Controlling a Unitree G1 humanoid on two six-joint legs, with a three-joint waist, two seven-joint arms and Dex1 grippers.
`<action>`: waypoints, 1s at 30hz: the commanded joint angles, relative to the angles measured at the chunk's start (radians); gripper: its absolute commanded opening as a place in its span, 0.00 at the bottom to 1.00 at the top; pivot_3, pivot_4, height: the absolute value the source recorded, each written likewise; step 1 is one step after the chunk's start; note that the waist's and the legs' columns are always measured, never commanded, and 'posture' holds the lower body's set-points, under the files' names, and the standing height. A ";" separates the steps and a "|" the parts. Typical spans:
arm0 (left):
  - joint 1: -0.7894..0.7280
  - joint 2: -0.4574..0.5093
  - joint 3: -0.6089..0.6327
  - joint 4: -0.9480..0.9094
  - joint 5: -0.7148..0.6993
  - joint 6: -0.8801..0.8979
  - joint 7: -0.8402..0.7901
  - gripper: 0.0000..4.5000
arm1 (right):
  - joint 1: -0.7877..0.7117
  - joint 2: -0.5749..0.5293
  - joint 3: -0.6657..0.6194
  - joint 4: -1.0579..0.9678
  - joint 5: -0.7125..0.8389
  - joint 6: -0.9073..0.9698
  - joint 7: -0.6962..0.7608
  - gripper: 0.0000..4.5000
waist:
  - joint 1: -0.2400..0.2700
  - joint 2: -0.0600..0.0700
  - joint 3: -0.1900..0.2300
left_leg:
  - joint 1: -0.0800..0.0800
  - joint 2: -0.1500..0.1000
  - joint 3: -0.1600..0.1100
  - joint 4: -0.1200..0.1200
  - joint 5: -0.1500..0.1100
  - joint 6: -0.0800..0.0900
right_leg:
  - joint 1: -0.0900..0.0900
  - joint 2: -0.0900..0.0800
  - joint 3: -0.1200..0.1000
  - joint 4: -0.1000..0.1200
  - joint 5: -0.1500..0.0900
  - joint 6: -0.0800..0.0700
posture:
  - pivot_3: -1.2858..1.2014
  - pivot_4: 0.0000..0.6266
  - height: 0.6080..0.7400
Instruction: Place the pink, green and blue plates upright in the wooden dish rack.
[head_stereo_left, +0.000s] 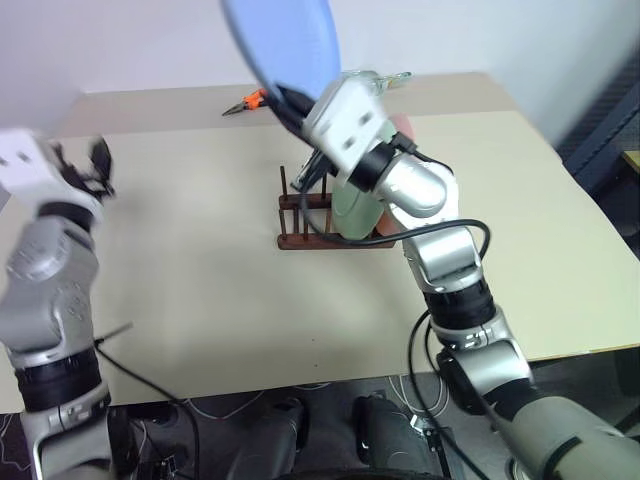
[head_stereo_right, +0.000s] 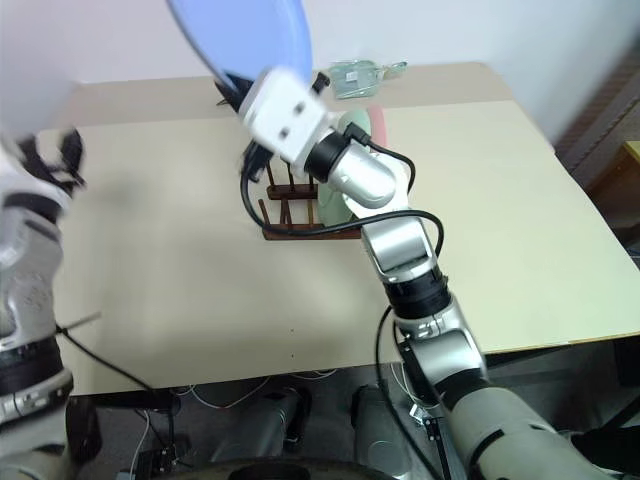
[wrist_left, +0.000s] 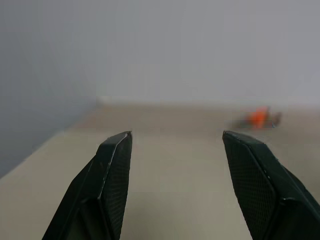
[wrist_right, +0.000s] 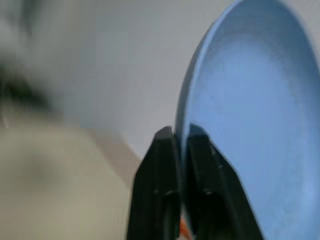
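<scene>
Blue plate (head_stereo_left: 285, 45) is pinched by its rim in the right tool (wrist_right: 181, 137), above the wooden dish rack (head_stereo_left: 305, 215) where green (head_stereo_left: 355, 212) and pink (head_stereo_right: 377, 122) plates stand; left tool (wrist_left: 175, 145) gapes empty, so one placement remains.

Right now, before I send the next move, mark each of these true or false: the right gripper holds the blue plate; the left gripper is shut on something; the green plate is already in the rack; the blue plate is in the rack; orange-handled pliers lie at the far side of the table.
1. The right gripper holds the blue plate. True: it is shut on the rim.
2. The left gripper is shut on something. False: it is open and empty.
3. The green plate stands in the rack. True.
4. The blue plate is in the rack. False: it is held above the rack.
5. Orange-handled pliers lie at the table's far side. True.
</scene>
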 joint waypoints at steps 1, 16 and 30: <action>0.105 -0.029 -0.135 -0.060 0.091 -0.157 -0.106 0.65 | 0.059 0.059 -0.088 -0.147 0.295 0.256 -0.069 0.00 | 0.006 0.001 0.000 | 0.000 0.000 0.000 0.000 -0.001 0.000 | 0.000 0.000 0.001 0.000 0.000 0.000 | 0.52 0.24 1.00; 0.266 -0.157 -0.292 -0.068 0.147 -0.308 -0.257 0.65 | 0.154 0.161 -0.132 -0.139 0.563 0.466 -0.365 0.00 | -0.010 0.004 0.000 | 0.001 0.007 0.004 -0.010 -0.001 0.001 | -0.007 0.002 0.004 0.001 0.003 -0.005 | 0.52 0.24 1.00; 0.265 -0.162 -0.295 -0.073 0.153 -0.304 -0.280 0.65 | 0.090 0.198 -0.195 0.024 0.659 0.514 -0.547 0.00 | -0.011 0.004 0.000 | 0.001 0.008 0.004 -0.010 0.000 0.001 | -0.008 0.004 0.004 0.001 0.004 -0.006 | 0.52 0.24 1.00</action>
